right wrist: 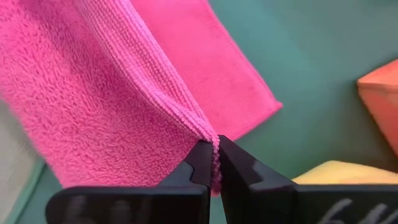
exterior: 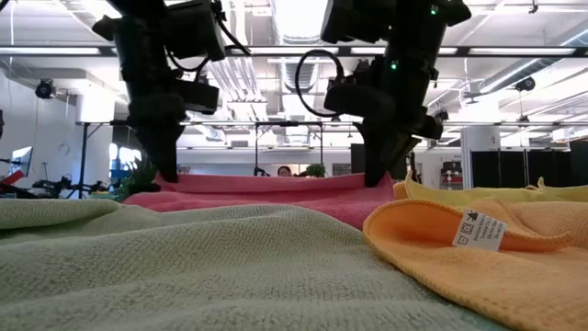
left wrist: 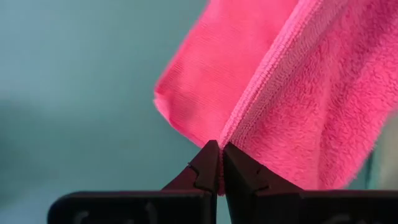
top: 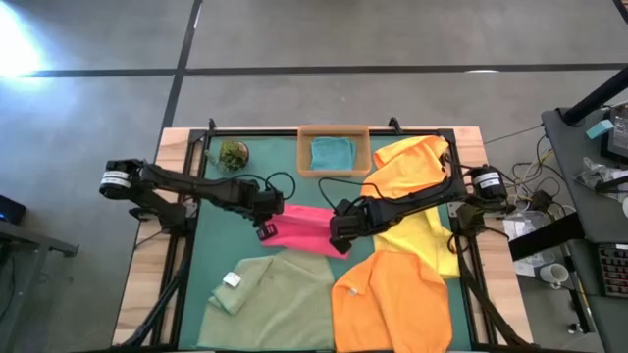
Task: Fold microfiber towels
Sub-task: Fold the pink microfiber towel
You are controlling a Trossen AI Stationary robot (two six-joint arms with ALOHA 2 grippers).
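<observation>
A hot pink microfiber towel (top: 306, 227) lies mid-table on the green mat (top: 221, 240), doubled over, with its lower layer (left wrist: 186, 93) flat on the mat. My left gripper (top: 267, 229) is shut on its left end and my right gripper (top: 340, 240) on its right end. Both stand low over the mat in the low view, left gripper (exterior: 168, 175) and right gripper (exterior: 377, 179). A sage green towel (top: 275, 299) and an orange towel (top: 392, 302) lie spread at the near edge. My left gripper pinches the pink towel's stitched hem (left wrist: 231, 130) between its two fingers, at the towel's left end. The fingers slant steeply down from above. The upper layer rises from the lower one to the fingers. Only a single hem shows at the fingertips. My right gripper pinches the pink towel's stitched hem (right wrist: 205, 134) between its two fingers, at the towel's right end. It comes steeply from above. The held layer runs off over the lower layer (right wrist: 217, 68), which lies on the mat.
A tan cardboard tray (top: 334, 131) at the far edge holds a folded teal towel (top: 332, 153). A second orange towel (top: 412, 162) and a yellow towel (top: 424, 240) lie heaped at the right. A small green clump (top: 234, 154) sits far left. Bare mat shows at left.
</observation>
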